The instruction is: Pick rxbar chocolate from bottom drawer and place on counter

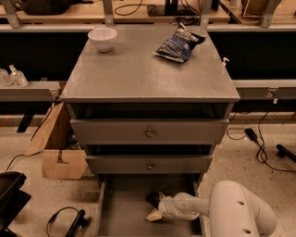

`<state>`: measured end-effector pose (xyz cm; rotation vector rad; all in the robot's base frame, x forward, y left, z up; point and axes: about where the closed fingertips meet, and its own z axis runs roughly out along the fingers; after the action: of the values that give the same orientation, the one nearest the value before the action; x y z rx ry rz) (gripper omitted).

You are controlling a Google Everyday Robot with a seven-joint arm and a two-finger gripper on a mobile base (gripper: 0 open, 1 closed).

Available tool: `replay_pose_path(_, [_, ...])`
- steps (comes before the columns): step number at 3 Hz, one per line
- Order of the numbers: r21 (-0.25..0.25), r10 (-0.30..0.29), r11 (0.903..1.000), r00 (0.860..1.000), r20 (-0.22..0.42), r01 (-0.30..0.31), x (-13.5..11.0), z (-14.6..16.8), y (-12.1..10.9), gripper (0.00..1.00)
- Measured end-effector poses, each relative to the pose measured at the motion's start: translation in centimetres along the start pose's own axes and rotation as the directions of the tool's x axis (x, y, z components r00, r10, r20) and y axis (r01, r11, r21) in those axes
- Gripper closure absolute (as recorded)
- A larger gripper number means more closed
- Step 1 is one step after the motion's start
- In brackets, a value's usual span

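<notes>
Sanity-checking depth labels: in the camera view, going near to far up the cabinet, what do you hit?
gripper low in the bottom drawer → rxbar chocolate → lower knobbed drawer front → upper drawer front → counter → white bowl

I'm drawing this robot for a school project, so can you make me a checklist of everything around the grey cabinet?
Surface: counter holds a white bowl and a blue snack bag.
Job's things: bottom drawer pulled open; rxbar chocolate lies inside.
Clutter: cardboard box on the floor.
Pincer: pincer low in the drawer, right by the bar.
Cables: black cables on the floor, right side.
Surroundings: wooden workbench behind.
</notes>
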<state>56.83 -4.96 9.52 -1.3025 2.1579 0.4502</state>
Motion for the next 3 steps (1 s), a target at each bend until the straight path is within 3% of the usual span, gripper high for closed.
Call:
replay_pose_path(2, [0.0, 0.0, 1.0, 1.0, 0.0, 0.0, -0.66, -0.81, 0.0, 0.96])
replay_pose_path(3, [-0.004, 0.002, 1.0, 1.0, 0.002, -0.002, -0.75, -0.77, 0.11, 1.0])
